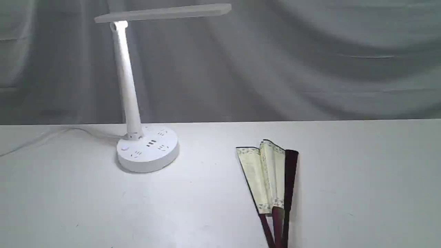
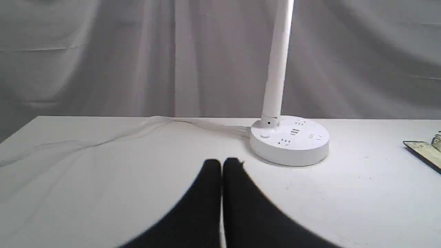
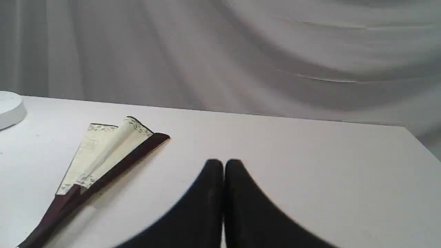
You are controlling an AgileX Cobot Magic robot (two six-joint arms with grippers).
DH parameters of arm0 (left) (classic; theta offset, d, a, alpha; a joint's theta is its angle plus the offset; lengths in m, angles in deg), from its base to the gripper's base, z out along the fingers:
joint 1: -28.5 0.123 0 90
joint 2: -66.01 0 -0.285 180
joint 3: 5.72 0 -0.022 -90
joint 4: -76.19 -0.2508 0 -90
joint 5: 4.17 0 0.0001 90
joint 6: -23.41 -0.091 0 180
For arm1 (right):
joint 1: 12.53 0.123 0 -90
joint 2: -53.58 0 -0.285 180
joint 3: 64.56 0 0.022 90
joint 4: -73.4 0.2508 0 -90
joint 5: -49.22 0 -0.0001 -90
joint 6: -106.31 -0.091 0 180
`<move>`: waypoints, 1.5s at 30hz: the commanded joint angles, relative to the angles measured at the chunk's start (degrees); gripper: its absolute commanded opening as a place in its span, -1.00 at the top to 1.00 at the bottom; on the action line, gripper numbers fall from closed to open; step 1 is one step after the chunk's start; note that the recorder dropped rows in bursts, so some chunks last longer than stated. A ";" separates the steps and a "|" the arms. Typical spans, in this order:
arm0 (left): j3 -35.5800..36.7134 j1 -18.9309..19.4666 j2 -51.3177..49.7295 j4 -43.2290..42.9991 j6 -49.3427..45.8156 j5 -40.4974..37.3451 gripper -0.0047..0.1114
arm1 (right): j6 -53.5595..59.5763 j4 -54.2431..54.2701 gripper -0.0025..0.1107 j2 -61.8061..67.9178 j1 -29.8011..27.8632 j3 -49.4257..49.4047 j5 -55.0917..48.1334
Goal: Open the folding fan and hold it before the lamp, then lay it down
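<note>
The folding fan (image 1: 268,182) lies on the white table, right of centre near the front edge, only slightly spread, its maroon ribs pointing toward the front. It also shows as the fan (image 3: 103,155) and a corner of the fan (image 2: 425,151). The white lamp (image 1: 146,148) stands left of centre, stem rising to its flat bar head; its base (image 2: 289,141) shows sockets. Neither gripper appears in the exterior view. My left gripper (image 2: 222,163) is shut and empty, short of the lamp base. My right gripper (image 3: 224,163) is shut and empty, beside the fan and apart from it.
The lamp's white cable (image 1: 44,136) trails left across the table (image 1: 361,193). A grey draped curtain (image 1: 310,62) hangs behind the table's back edge. The table's right corner (image 3: 410,134) shows in the right wrist view.
</note>
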 commanded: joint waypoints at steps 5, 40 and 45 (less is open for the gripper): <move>0.22 0.16 0.21 0.54 0.22 0.27 0.92 | 0.03 -0.34 0.96 -0.14 -0.02 -0.15 -0.16; -21.48 0.16 0.21 3.51 4.86 -14.94 0.92 | -1.25 1.79 0.96 -0.14 -0.02 15.61 -8.69; -25.62 0.16 0.21 3.65 4.86 -23.39 0.92 | -1.25 1.79 0.96 -0.14 -0.02 20.79 -18.62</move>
